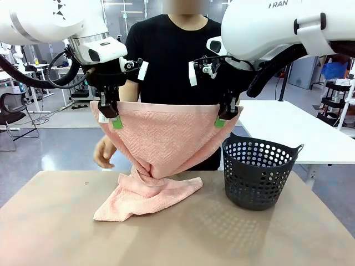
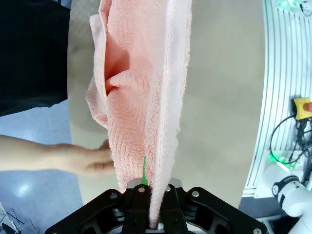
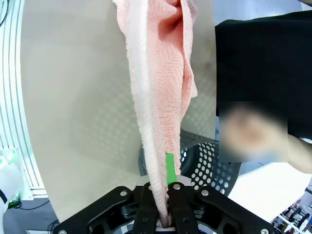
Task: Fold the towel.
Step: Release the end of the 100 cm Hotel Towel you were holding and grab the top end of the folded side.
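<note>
Left gripper (image 1: 115,121) and right gripper (image 1: 222,120) clamp top corners of pink terry towel (image 1: 166,138), hung above table (image 1: 50,221), lower end bunched on it. Step: spreading before fold; next likely needs raising clear, laying flat.

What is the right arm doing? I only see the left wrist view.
Observer: The right fingers are shut on the towel's other top corner, about level with the left fingers.
Operator: Is the towel hanging free?
Observer: No, its lower end lies bunched on the table.
Operator: Anything beside it?
Observer: A dark perforated basket stands to the robot's right, apart from the towel.
</note>
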Controlling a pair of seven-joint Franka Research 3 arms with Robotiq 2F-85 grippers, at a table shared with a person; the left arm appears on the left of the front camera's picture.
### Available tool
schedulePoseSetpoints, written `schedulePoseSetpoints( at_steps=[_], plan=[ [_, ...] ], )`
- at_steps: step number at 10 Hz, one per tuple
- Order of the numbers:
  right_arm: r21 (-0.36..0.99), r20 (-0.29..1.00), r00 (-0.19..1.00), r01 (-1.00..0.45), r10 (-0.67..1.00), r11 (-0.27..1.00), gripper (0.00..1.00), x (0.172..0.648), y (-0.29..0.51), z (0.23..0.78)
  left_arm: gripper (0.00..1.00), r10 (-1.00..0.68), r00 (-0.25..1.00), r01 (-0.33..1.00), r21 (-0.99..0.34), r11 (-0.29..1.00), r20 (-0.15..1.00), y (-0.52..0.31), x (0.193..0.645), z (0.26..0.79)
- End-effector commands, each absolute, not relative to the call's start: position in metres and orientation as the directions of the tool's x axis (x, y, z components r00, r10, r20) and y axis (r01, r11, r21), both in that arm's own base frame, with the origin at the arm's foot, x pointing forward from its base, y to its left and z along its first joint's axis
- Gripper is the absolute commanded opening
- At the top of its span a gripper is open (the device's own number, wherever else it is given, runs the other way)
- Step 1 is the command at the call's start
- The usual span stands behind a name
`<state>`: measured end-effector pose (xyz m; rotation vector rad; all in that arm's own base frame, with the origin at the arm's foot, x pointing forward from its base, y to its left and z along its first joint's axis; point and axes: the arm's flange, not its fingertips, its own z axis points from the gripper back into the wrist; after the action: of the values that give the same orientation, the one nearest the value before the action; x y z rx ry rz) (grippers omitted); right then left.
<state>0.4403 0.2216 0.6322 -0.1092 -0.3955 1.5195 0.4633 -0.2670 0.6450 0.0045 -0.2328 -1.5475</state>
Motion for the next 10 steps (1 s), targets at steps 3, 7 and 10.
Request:
schedulePoseSetpoints(
  at_steps=[3, 7, 10],
  plan=[
    [-0.318, 0.175, -0.007, -0.947, 0.985, 0.050, 0.00, 0.4415, 0.2209, 0.6325, 0.00, -0.990, 0.008, 0.988, 0.155, 0.030, 0.138, -0.2664, 0.4639, 0.6457],
    [-0.318, 0.175, -0.007, -0.947, 0.985, 0.050, 0.00, 0.4415, 0.2209, 0.6325, 0.00, -0.990, 0.008, 0.988, 0.155, 0.030, 0.138, -0.2664, 0.4639, 0.6457],
    [-0.318, 0.175, -0.007, -0.947, 0.985, 0.050, 0.00, 0.4415, 0.2209, 0.6325, 0.00, -0.990, 0.008, 0.988, 0.155, 0.030, 0.138, -0.2664, 0.4639, 0.6457]
  ],
)
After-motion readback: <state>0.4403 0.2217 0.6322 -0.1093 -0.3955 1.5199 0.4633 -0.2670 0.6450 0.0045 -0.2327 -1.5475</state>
